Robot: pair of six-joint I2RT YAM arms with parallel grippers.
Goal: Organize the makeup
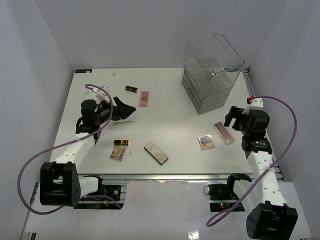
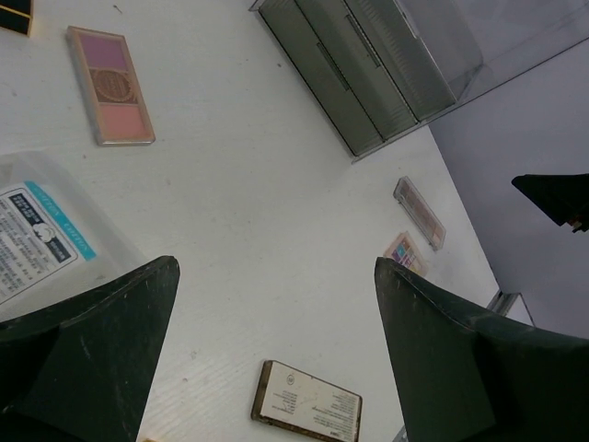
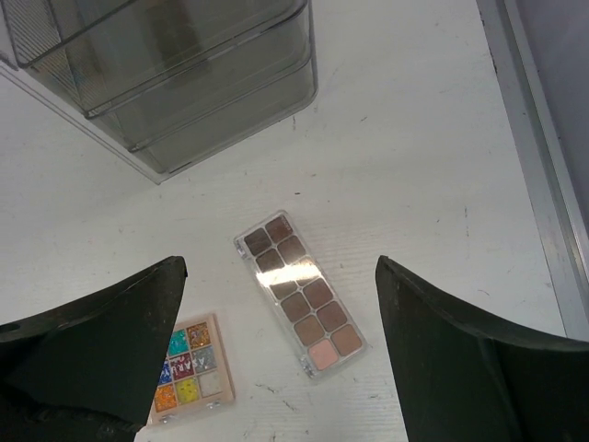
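Observation:
My left gripper [image 1: 125,107] is open and empty above the table's left side, next to a white packet with blue print [image 2: 37,230]. In its wrist view the gripper [image 2: 276,267] has a pink palette [image 2: 110,87] ahead of it and a long pale compact [image 2: 306,402] below. My right gripper [image 1: 234,116] is open and empty; in its wrist view [image 3: 281,267] it hovers over a long brown-shade palette [image 3: 299,290], with a multicolour palette [image 3: 191,368] to the left. Black-and-gold lipsticks lie at the back [image 1: 131,89] and at the front left [image 1: 121,143], the front one beside a small multicolour palette [image 1: 117,154].
A tall clear acrylic drawer box [image 1: 210,75] stands at the back right, its drawers shut [image 3: 184,74]. The table's right edge rail [image 3: 543,184] runs close to my right gripper. A small dark item [image 1: 115,74] lies at the back edge.

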